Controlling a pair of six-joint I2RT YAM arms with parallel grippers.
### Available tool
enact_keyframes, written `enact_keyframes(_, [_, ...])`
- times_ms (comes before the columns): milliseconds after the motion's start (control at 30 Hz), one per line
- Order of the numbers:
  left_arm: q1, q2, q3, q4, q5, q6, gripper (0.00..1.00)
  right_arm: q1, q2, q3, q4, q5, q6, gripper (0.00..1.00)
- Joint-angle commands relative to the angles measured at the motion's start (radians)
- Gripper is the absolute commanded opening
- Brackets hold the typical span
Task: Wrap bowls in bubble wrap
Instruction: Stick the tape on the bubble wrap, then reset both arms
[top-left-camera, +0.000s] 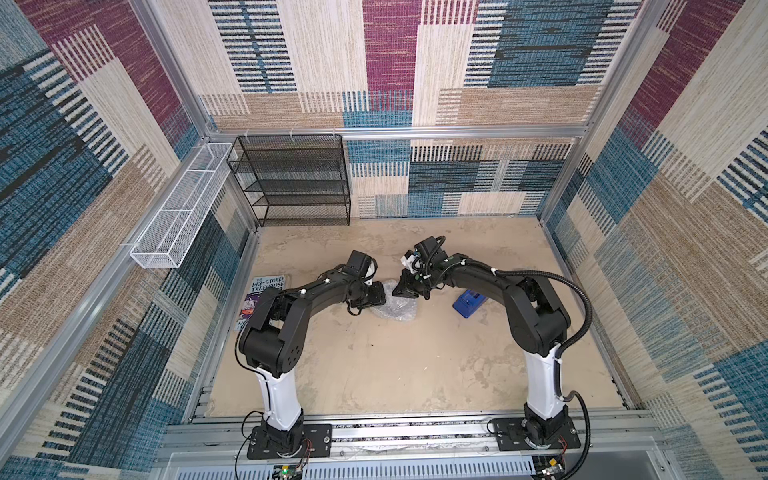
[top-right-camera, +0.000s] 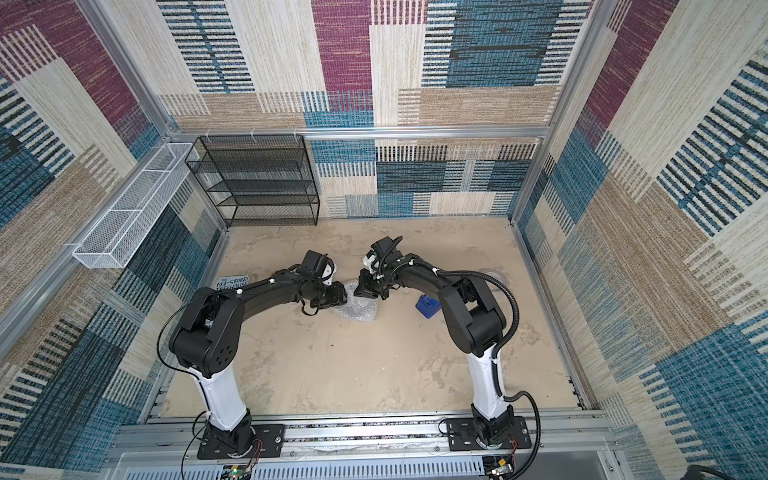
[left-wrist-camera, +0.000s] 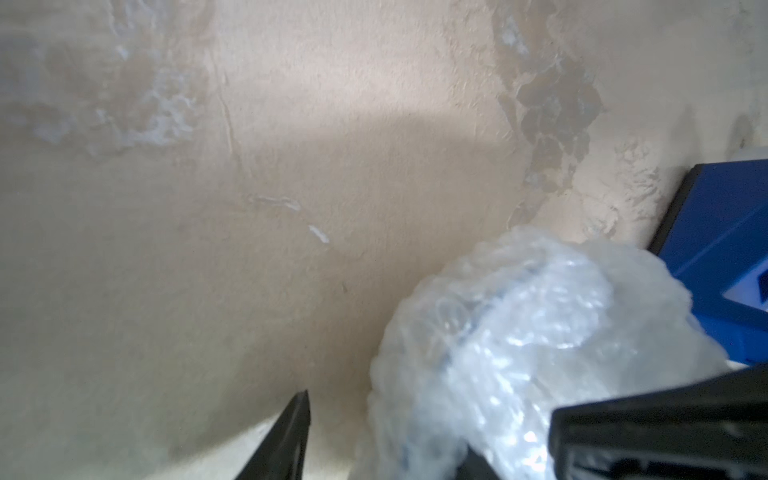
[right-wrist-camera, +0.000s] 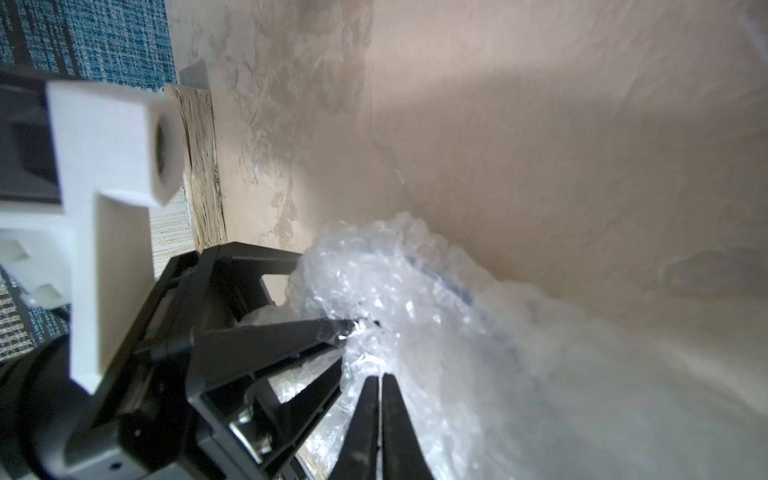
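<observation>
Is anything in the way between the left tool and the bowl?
Only the bubble wrap: it covers the bowl, whose blue rim shows faintly through. The left tool sits right at the wrap, jaws apart; nothing else intervenes.

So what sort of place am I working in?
Likely a robot test cell, not a home: carpet-tile walls on an aluminium frame, and arms bolted to a rail.

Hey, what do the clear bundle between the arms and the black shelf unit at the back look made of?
The bundle looks like clear, glossy plastic bubble wrap, judging by its shiny round bubbles and crinkles. The shelf unit is probably black-painted metal mesh, since its fine grid is see-through.
</observation>
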Motion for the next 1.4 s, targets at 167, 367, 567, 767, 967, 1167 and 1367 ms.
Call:
enact_keyframes(167, [0.001,-0.038,-0.035,0.036,-0.004,0.016,0.56,0.007,0.020,0.039,-0.035,0.036,-0.027,0.08])
enact_keyframes(367, [0.014,-0.090,-0.048,0.032,-0.030,0.010,0.66,0.014,0.050,0.070,-0.085,0.077,-0.058,0.07])
enact_keyframes(567, [0.025,-0.115,-0.037,0.021,-0.052,0.010,0.77,0.021,0.074,0.072,-0.113,0.120,-0.087,0.05])
enact_keyframes(767, [0.029,-0.203,-0.067,0.027,-0.135,0.007,0.98,0.023,0.036,0.110,-0.113,0.131,-0.079,0.05])
enact_keyframes(967, [0.039,-0.306,-0.107,0.044,-0.233,0.008,0.99,0.023,-0.013,0.164,-0.127,0.128,-0.074,0.07])
enact_keyframes(1167, [0.051,-0.441,-0.206,0.092,-0.412,0.016,0.99,0.021,-0.157,0.072,-0.047,0.196,-0.092,0.09])
enact_keyframes(1367, [0.051,-0.661,-0.542,0.561,-0.634,0.347,0.99,0.020,-0.510,-0.220,0.156,0.576,-0.234,0.70])
